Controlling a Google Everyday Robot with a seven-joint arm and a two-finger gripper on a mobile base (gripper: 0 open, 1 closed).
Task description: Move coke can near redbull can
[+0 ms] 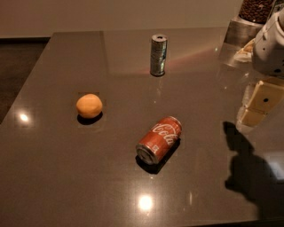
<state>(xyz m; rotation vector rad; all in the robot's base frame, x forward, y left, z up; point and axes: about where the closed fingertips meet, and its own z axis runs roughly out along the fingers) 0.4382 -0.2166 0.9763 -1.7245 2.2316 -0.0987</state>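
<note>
Coke can on its side, tool off at the right.

The coke can lies on its side in the middle of the desk. One silver end points to the near left and the white writing faces up. The redbull can stands up straight at the back of the desk, almost right behind the coke can and well apart from it. An orange sits to the left, touching neither can. The tool hangs over the right side of the desk, well apart from both cans. The tool is wide. A dark shadow lies on the desk in front of the tool. A jar of brown bits stands in the far right corner.
</note>
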